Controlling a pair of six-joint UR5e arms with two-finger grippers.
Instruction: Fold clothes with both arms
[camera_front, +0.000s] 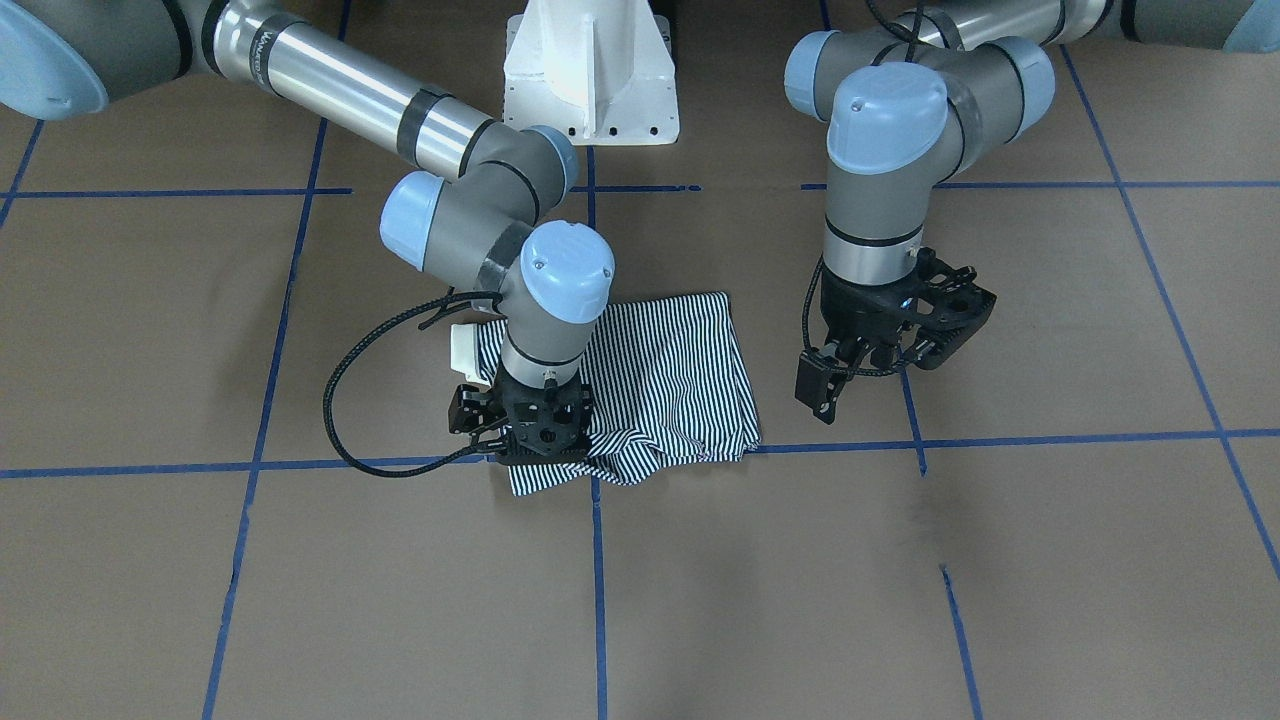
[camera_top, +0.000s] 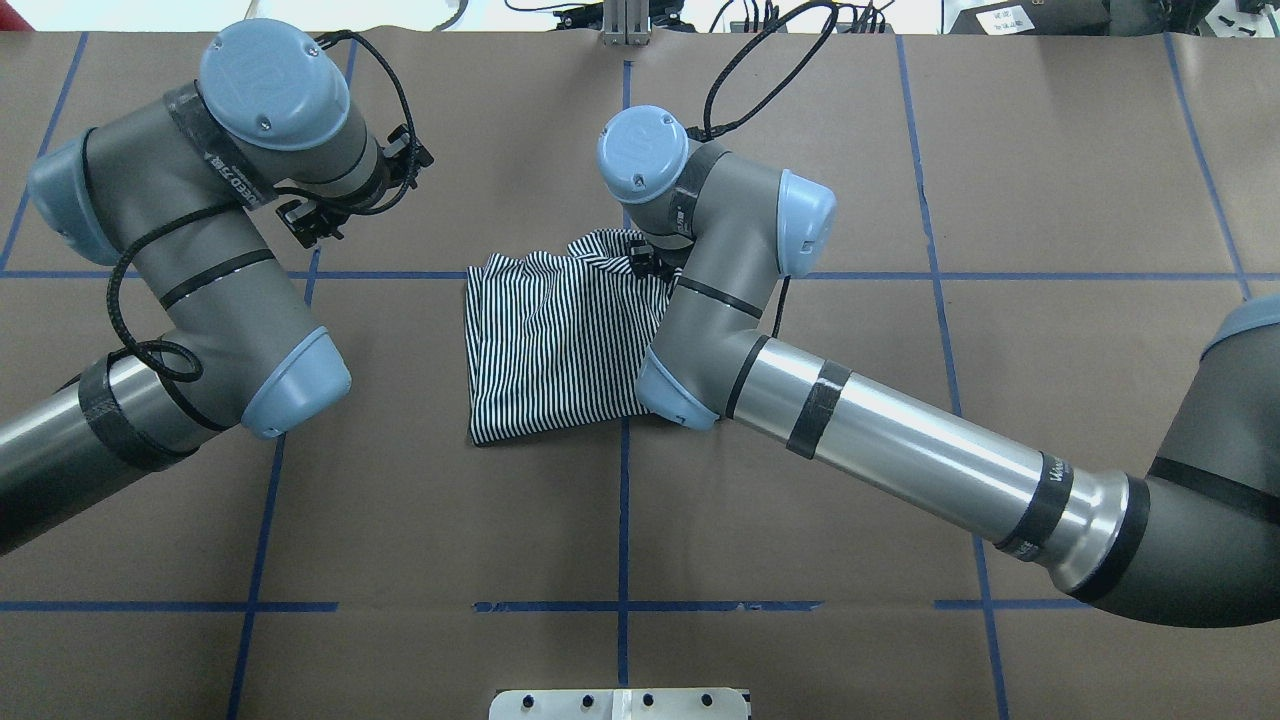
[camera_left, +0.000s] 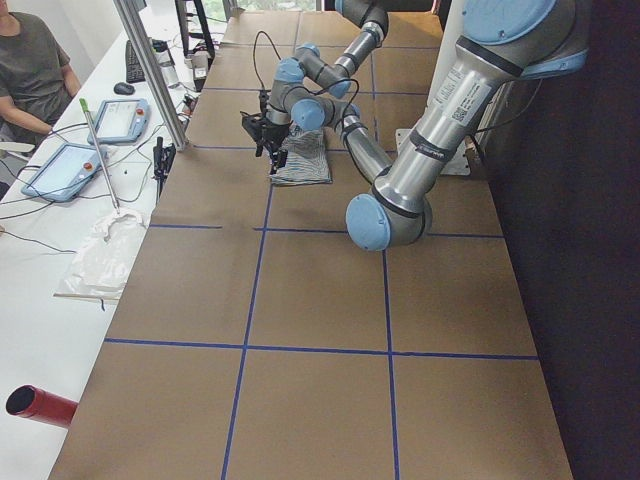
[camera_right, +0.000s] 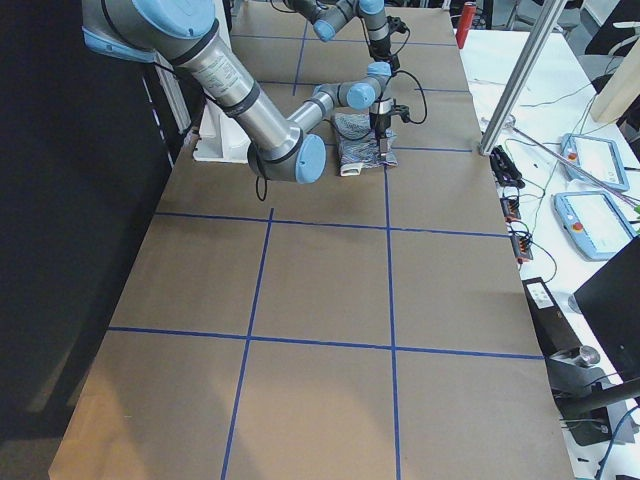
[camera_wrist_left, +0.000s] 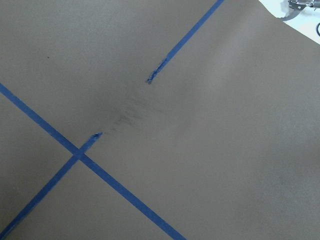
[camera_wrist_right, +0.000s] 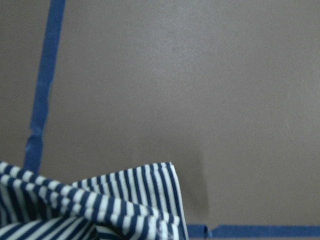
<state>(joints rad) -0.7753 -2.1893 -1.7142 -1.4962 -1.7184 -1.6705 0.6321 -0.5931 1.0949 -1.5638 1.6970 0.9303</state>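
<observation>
The striped polo shirt (camera_front: 665, 375) lies folded into a rough rectangle near the table's middle, its cream collar (camera_front: 466, 350) poking out by the right arm. It also shows in the overhead view (camera_top: 555, 345). My right gripper (camera_front: 540, 452) points down on the shirt's far edge (camera_top: 600, 250), where the cloth bunches toward it, and it is open and empty above that edge. The right wrist view shows only a raised striped corner (camera_wrist_right: 125, 200). My left gripper (camera_front: 930, 330) hangs open and empty above bare paper beside the shirt (camera_top: 350, 190).
Brown paper with a blue tape grid (camera_front: 595, 560) covers the table. The white pedestal base (camera_front: 592, 70) stands behind the shirt. An operator (camera_left: 30, 60), tablets (camera_left: 60, 170) and a white bag (camera_left: 105, 250) sit along the far side bench.
</observation>
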